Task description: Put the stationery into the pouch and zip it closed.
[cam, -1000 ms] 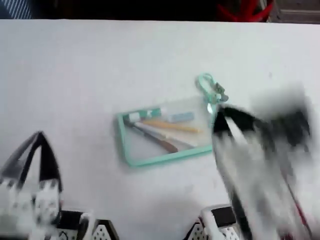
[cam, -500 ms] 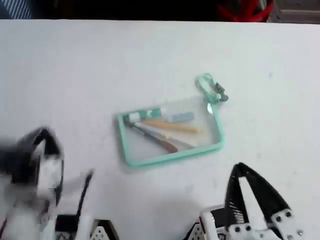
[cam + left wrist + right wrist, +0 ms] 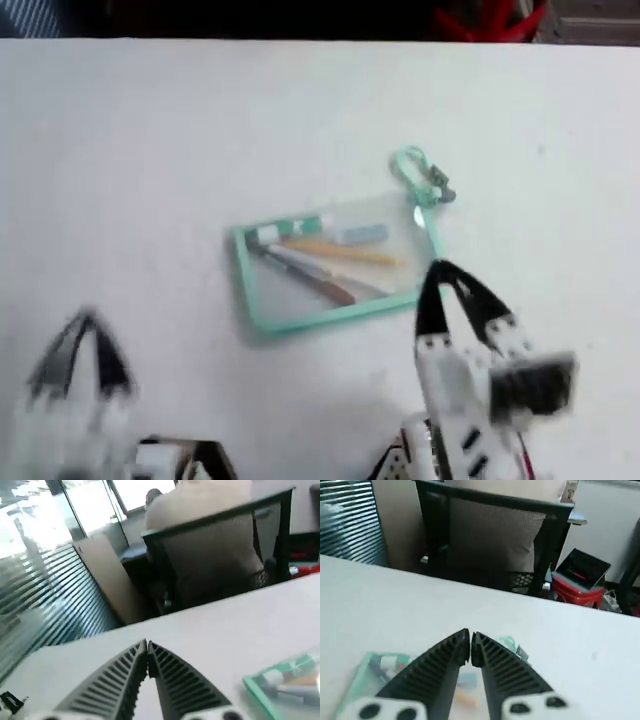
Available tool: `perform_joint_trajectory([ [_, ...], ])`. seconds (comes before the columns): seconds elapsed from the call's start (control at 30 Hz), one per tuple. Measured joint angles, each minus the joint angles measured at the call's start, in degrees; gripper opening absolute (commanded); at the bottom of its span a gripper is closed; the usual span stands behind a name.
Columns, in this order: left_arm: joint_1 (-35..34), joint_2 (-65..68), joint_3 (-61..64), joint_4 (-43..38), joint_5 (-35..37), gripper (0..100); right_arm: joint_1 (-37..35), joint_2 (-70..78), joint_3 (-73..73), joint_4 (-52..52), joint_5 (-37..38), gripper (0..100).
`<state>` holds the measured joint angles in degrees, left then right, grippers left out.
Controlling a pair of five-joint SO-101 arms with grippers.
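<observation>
A clear pouch with a mint-green border (image 3: 337, 272) lies flat at the table's middle, with several pens and an eraser inside it. Its green strap and clasp (image 3: 420, 177) trail off the far right corner. My right gripper (image 3: 443, 268) is shut, its tip next to the pouch's near right corner; in the right wrist view its fingertips (image 3: 470, 639) meet above the pouch (image 3: 375, 672). My left gripper (image 3: 85, 320) is shut at the near left, well apart from the pouch; in the left wrist view (image 3: 147, 646) the pouch's corner (image 3: 285, 680) lies off to one side.
The white table (image 3: 150, 150) stretches bare around the pouch. Beyond the far edge stand a dark mesh chair (image 3: 490, 535) and a red object (image 3: 490, 20). The arm bases (image 3: 420, 450) sit at the near edge.
The right arm pulled back from the pouch toward the near edge, then came forward again to the pouch's near right corner. The left arm shifted about at the near left. The pouch stayed put.
</observation>
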<state>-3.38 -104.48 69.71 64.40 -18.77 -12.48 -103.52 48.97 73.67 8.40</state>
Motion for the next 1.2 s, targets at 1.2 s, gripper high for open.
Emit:
perform_joint_trajectory([
  [1.2,-2.6,0.6,27.5,9.3,8.7,2,0.1,0.9,47.4,-8.7,-0.1,1.9],
])
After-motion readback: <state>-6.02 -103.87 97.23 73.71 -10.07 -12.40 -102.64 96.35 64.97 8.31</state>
